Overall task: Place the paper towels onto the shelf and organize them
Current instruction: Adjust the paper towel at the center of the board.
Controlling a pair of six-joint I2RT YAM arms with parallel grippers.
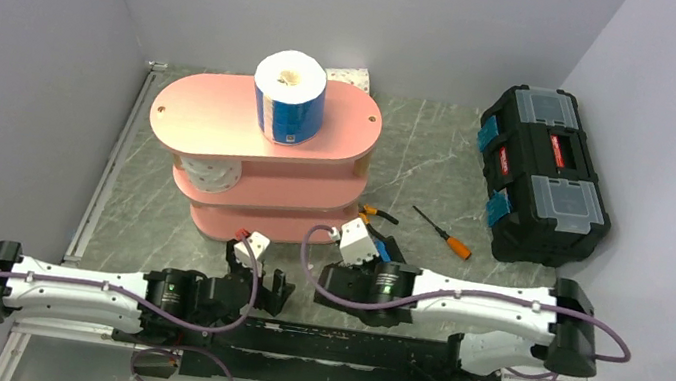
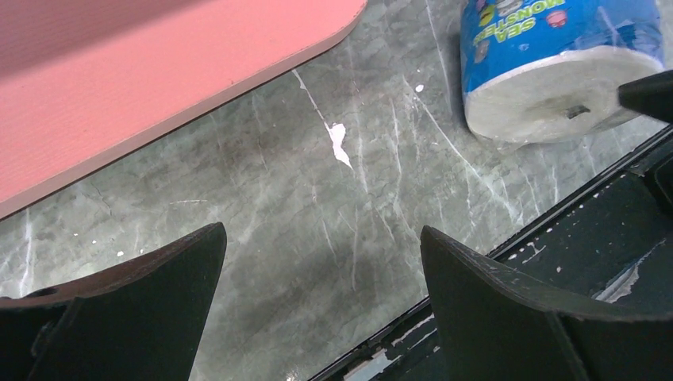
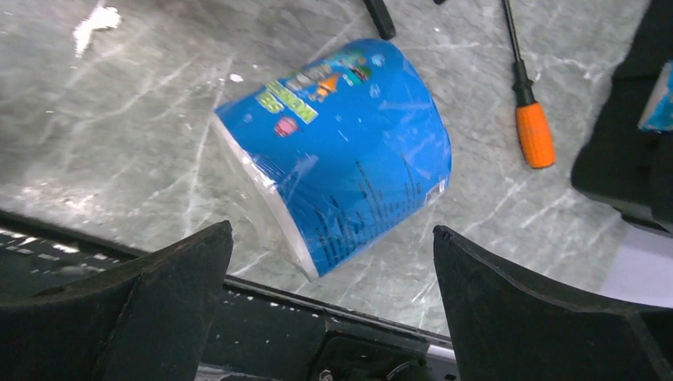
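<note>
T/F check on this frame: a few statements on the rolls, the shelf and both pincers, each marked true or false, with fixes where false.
1. A blue-wrapped roll stands upright on the top board of the shelf. True.
2. The right pincer is shut on a roll. False: it is open, and the second blue roll lies on its side on the table beneath it, not gripped.
3. An orange-handled screwdriver lies between the shelf and the toolbox. True.
4. The left pincer holds a roll. False: it is open and empty above the table.
5. The shelf's middle board is bare. False: a white roll sits near its left end.
</note>
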